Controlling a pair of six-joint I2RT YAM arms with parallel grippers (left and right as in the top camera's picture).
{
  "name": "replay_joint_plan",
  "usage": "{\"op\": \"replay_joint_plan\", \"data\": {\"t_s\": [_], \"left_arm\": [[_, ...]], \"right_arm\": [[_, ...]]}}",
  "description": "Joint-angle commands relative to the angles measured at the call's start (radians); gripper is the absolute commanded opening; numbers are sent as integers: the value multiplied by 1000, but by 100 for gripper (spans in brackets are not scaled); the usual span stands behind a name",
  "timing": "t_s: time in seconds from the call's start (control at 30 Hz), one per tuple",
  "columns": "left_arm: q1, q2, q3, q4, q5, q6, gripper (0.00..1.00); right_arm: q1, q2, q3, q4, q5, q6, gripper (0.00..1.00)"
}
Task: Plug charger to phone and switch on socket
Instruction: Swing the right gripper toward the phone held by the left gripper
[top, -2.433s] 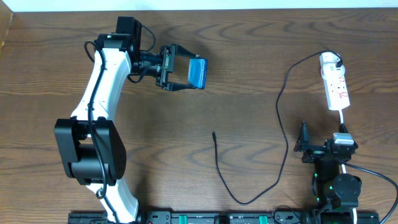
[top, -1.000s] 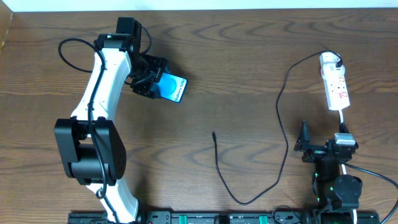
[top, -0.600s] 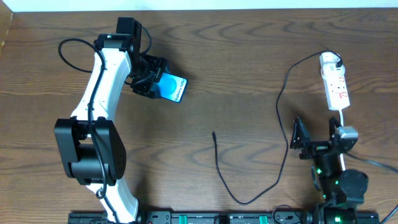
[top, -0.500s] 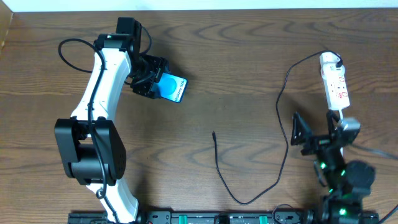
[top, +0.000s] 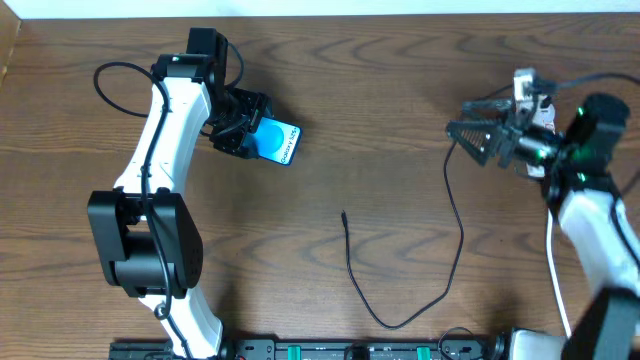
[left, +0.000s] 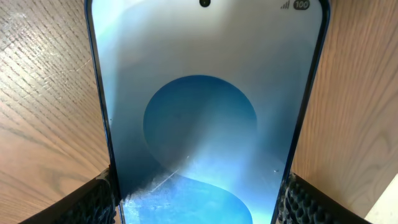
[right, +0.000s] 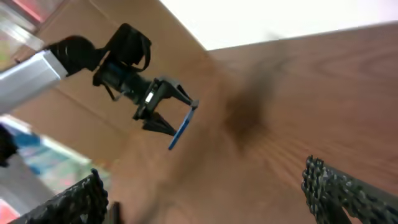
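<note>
Phone (top: 277, 141) is in the air above the far left part of the brown table (top: 400, 60), and the left gripper (top: 250, 136) is grasping it by one end. Up close, the two black pads (left: 102, 199) press on both long sides of the phone, and its blue screen is lit. From the right wrist camera (that picture is blurry) the phone looks tilted and held up off the wood. The charger (top: 452, 250) lies on the table as a thin black line. Its small plug tip (top: 344, 213) is in the middle, well apart from the phone, with nothing touching it. The cable loops down near the front edge and then goes up to the far right. The right gripper (top: 465, 140) hangs there over the cable with its fingers spread wide, holding nothing. The socket is hidden behind that arm, so I cannot tell about its switch.
</note>
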Motion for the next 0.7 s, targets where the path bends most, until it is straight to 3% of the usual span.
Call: {"op": "replay_joint_plan", "data": {"t_s": [0.0,0.07,0.2,0.5,0.67], "left_arm": [[2,-35,13,-5,-2,-24,7],[2,-35,13,-5,-2,-31,7],[0,-35,13,-7,-2,-59,7],[-55,-34,13,-7,-5,-142,7],[-90,-34,13,-7,-26,-190,7]], "right_arm": [[31,109,28,44,-39,209,99],[71,168,28,84,2,312,99],[167,257,28,180,31,385,99],[375,308,28,200,252,580,98],[443,308,28,255,259,624,85]]}}
